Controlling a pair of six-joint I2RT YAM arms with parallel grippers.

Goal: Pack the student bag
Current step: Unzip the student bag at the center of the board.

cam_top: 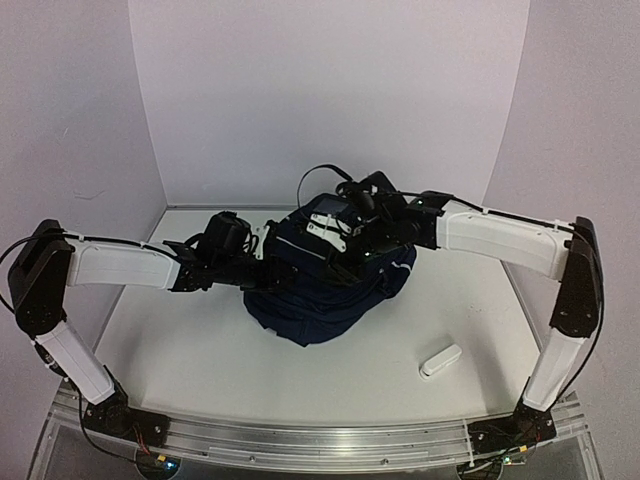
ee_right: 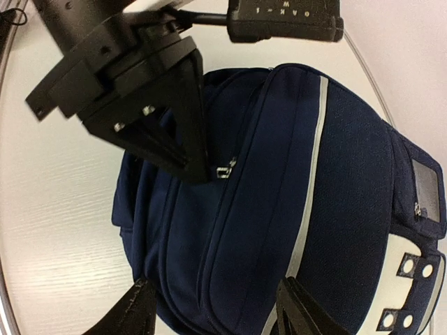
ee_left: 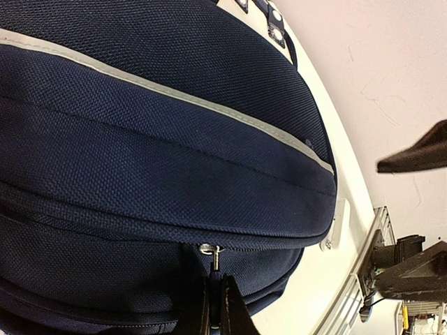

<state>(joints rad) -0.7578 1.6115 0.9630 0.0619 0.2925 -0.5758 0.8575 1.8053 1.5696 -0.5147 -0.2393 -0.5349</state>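
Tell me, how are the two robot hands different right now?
The left gripper has its jaws pinched shut on the zipper pull of the student bag; the right gripper has its jaws spread wide, holding nothing. The left gripper is at the bag's left side, the right gripper over its middle. Both are black, close to the bag.

We see a dark navy backpack (ee_left: 154, 160) of coarse woven cloth, matt, crossed by a smoother pale grey stripe (ee_left: 174, 95); its small metal zip pull (ee_left: 208, 249) glints. The white table (ee_right: 49, 230) looks matt, faintly grained.
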